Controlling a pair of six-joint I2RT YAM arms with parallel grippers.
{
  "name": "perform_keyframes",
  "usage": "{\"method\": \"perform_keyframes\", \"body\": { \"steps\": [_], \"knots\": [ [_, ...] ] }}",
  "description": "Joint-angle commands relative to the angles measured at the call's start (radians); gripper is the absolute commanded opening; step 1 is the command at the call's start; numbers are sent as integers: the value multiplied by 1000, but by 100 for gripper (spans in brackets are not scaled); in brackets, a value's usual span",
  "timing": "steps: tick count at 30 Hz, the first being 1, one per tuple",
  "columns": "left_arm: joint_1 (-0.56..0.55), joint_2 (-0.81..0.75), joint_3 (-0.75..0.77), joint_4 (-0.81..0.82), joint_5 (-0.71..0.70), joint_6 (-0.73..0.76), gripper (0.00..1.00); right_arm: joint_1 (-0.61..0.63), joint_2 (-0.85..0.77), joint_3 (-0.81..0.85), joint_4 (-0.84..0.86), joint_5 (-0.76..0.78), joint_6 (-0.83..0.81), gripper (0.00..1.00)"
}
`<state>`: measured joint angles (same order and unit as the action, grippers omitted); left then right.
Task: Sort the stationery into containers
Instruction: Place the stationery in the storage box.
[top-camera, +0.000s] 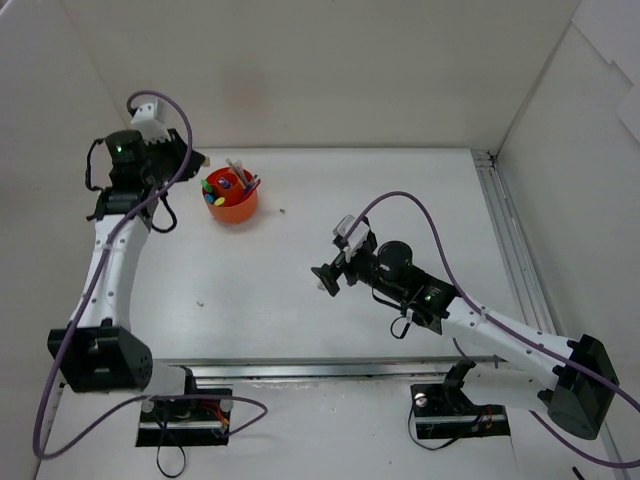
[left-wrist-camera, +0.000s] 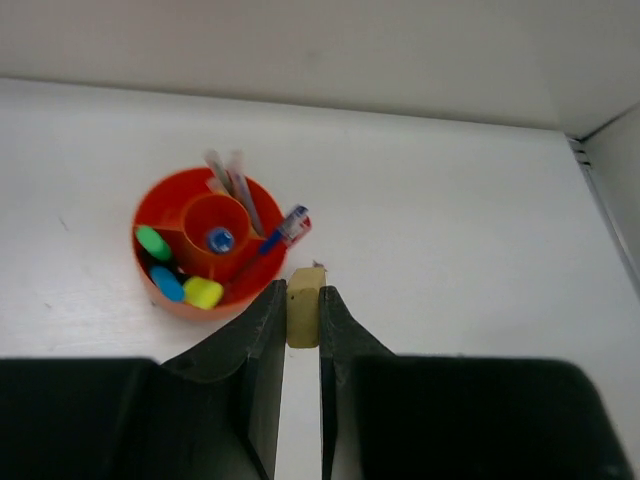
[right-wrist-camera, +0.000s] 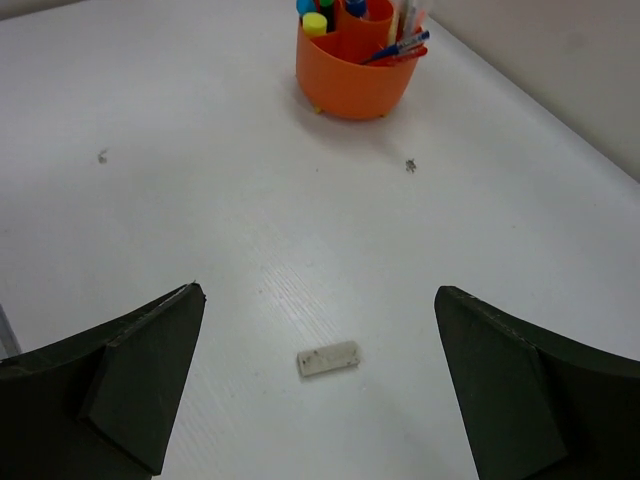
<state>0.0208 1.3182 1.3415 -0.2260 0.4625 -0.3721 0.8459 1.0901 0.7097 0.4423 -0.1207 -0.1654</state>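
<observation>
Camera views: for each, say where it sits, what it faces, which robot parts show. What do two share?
Top external: above, behind the bases, looking down on the table; left arm, right arm show.
Left wrist: on its arm, facing the orange organizer; left gripper shut on a beige eraser.
Right wrist: low, facing a loose eraser; right gripper open.
Shared: the organizer.

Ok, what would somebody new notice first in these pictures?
The orange pot stuffed with pens and highlighters, at the table's far left. Close by, the left gripper pinches a beige eraser, while the right gripper hangs open above a pale eraser lying flat mid-table.
</observation>
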Motion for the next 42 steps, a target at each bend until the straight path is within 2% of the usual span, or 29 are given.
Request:
{"method": "perform_keyframes", "body": {
  "steps": [1, 5, 12, 13, 20, 27, 42],
  "knots": [
    [28, 162, 192, -54, -61, 134, 0, -4, -6, 60, -45, 78, -3, 98],
    [79, 337, 359, -93, -25, 197, 0, -5, 5, 99, -85, 113, -9, 98],
    [99, 669, 741, -236, -22, 242, 0, -18, 28, 117, -116, 161, -5, 98],
    [99, 691, 758, -242, 4, 255, 0, -22, 33, 122, -122, 162, -2, 98],
    [99, 777, 736, -185, 83, 292, 0, -27, 66, 140, -148, 181, 3, 98],
    [90, 834, 740, -174, 22, 314, 0, -33, 82, 137, -142, 174, 6, 98],
    [70, 900, 748, -61, 61, 317, 0, -34, 77, 112, -140, 214, 7, 98]
  ]
}}
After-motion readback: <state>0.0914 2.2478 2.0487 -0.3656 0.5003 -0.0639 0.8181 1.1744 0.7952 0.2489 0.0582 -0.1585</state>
